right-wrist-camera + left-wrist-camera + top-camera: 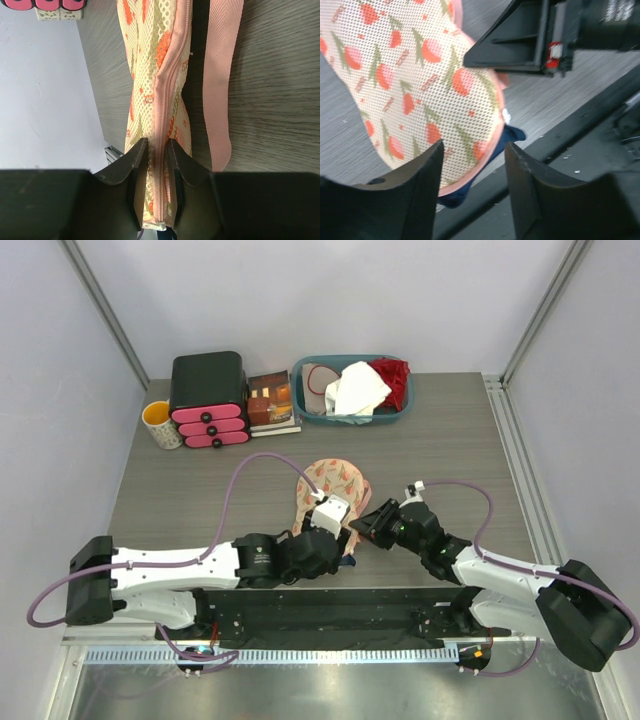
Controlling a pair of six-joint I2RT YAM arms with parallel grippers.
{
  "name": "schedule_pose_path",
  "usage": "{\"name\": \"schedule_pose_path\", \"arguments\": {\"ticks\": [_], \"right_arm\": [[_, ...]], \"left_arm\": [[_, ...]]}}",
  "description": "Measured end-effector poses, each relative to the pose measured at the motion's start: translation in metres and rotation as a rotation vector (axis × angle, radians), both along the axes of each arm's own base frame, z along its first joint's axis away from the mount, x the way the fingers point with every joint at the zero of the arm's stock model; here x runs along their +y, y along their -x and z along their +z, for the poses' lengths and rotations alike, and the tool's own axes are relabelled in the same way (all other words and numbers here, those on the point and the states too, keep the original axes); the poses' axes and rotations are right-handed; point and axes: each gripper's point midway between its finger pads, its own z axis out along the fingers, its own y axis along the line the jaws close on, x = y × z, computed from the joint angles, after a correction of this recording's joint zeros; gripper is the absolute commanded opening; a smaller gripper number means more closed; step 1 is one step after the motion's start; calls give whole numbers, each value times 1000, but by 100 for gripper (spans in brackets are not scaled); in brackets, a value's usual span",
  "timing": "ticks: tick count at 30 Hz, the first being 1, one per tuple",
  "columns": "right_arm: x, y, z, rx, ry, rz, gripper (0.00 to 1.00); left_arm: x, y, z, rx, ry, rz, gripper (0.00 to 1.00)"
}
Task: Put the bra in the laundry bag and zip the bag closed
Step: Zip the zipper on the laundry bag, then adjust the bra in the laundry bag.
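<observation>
Pink zipper trim (167, 75) runs straight away from the right end effector (156, 144), whose fingers (131, 170) pinch the seam at the near end of the laundry bag (330, 485), lying near-to-far in the middle of the surface (200, 490). We see the navy bra (512, 134) peeking out at that same end, and the left end effector (474, 146) hovers released just above it.

The top view looks steeply down from above and behind the arm bases. It takes in the whole bench (180, 490), with the laundry bag (335, 480) near its middle. The left wrist view hangs close over the bag's near end, past the left tool (474, 150). The right wrist view, closer still, looks along the bag's zipper seam past the right tool (157, 145). All three share that near end.
</observation>
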Motion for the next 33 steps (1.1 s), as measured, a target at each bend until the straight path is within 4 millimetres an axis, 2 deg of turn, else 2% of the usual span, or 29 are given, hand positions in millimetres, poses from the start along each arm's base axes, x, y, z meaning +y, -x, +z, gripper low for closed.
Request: {"name": "schedule_pose_path", "arguments": {"ticks": [5, 10, 14, 19, 24, 27, 33], "right_arm": [[0, 0, -1, 2, 1, -1, 29], [-1, 0, -1, 9, 6, -1, 29], [-1, 0, -1, 14, 8, 0, 29], [-2, -1, -1, 14, 9, -4, 29], [-3, -1, -1, 13, 8, -4, 29], [-2, -1, 1, 8, 4, -4, 29], [-1, 0, 4, 6, -1, 4, 28]], "left_arm": [[10, 8, -24, -32, -116, -42, 52], [11, 20, -60, -76, -287, -95, 52], [12, 17, -76, -108, -383, -80, 40], [10, 10, -73, -139, -417, -36, 46], [10, 10, -64, -144, -392, -39, 45], [9, 10, -56, -149, -368, -36, 49], [12, 13, -53, -146, -355, -60, 50]]}}
